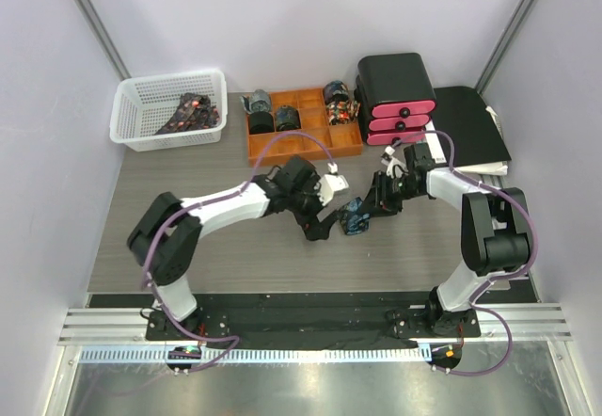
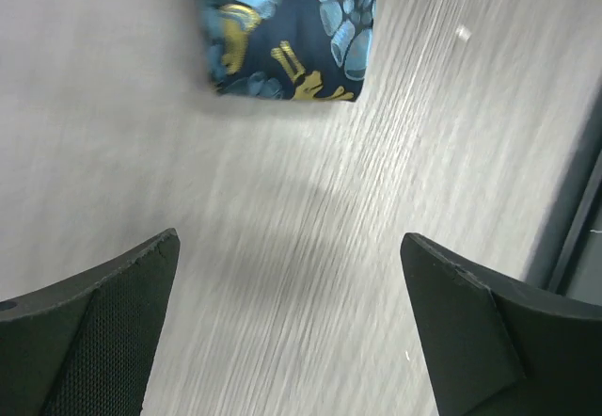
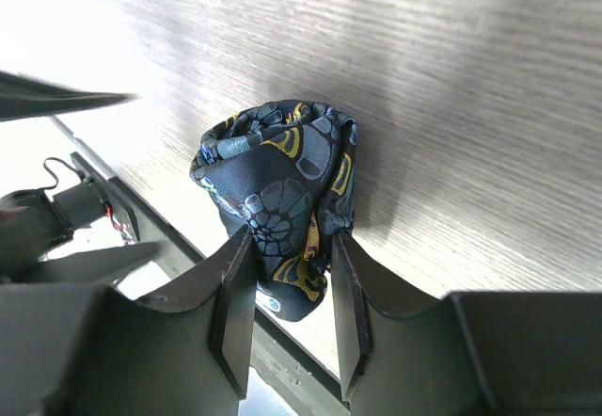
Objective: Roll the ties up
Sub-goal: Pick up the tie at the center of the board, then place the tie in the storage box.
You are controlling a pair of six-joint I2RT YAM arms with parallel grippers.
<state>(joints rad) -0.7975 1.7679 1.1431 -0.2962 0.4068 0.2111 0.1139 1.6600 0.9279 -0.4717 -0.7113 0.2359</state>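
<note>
Right hand (image 3: 290, 280) grips a coiled tie (image 3: 277, 185); left hand (image 2: 290, 247) gapes empty. Rolls (image 1: 259, 105) sit in the tray (image 1: 310, 143); loose ties (image 1: 193, 113) lie unrolled in the basket (image 1: 127, 117).

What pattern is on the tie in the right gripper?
The tie is navy with teal scales and gold accents; clearest in right wrist view.

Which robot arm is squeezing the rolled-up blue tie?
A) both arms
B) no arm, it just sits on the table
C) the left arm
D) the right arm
D: the right arm's fingers press on both sides of the rolled tie, while the left arm's fingers are spread wide with only bare table between them.
</note>
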